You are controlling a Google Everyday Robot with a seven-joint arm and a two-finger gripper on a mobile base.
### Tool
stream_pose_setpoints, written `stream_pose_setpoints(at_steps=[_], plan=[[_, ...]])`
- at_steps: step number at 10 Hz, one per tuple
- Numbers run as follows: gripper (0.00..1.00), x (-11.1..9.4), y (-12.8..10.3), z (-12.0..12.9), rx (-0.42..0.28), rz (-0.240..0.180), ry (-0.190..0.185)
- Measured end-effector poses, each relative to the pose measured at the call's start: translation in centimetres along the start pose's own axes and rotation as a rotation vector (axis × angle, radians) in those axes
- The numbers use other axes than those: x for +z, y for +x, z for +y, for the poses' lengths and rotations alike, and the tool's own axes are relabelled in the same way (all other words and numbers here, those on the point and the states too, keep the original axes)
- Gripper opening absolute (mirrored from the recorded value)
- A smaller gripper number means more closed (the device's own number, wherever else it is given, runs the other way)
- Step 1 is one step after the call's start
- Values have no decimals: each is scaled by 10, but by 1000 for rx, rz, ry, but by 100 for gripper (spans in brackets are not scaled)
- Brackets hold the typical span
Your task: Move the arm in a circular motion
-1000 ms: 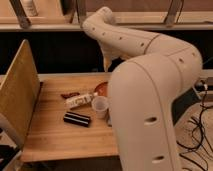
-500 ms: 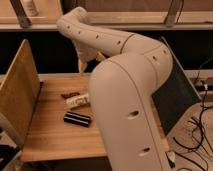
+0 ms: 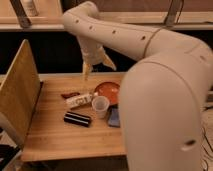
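Observation:
The arm (image 3: 165, 85) is a thick cream-white chain of rounded segments with small dark holes. It fills the right side of the view and reaches up and left to an elbow (image 3: 82, 20). From there the wrist hangs down to the tan two-finger gripper (image 3: 98, 69). The gripper hovers above the far middle of the wooden table (image 3: 50, 135), over the orange plate (image 3: 108, 91). Its fingers are spread apart and hold nothing.
On the table lie a white cup (image 3: 100, 106), a white tube-like packet (image 3: 80, 100), a black rectangular bar (image 3: 77, 119), a small dark red item (image 3: 69, 94) and a blue object (image 3: 114, 118). A tan board (image 3: 19, 92) stands upright at the left edge. A shelf runs behind.
The arm has swung: its big front segment moved right, uncovering the plate, cup and blue object. The elbow moved right and the gripper now shows, hanging over the table's far middle.

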Motion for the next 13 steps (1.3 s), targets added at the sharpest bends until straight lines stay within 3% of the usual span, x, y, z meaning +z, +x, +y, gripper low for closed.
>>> stream_pose_setpoints(at_steps=[2, 3, 4, 5, 7, 8, 9, 11, 13], plan=[[80, 15, 26, -74, 164, 31, 104], [80, 20, 24, -110, 238, 17, 175], [80, 22, 16, -126, 265, -1, 214], [80, 25, -12, -130, 269, -41, 253], [80, 37, -64, -93, 195, -90, 261], [80, 43, -81, -72, 157, -101, 251], [80, 53, -99, -32, 88, -105, 217], [80, 61, -107, 29, -23, -96, 159], [80, 51, -89, 71, -116, -94, 105]])
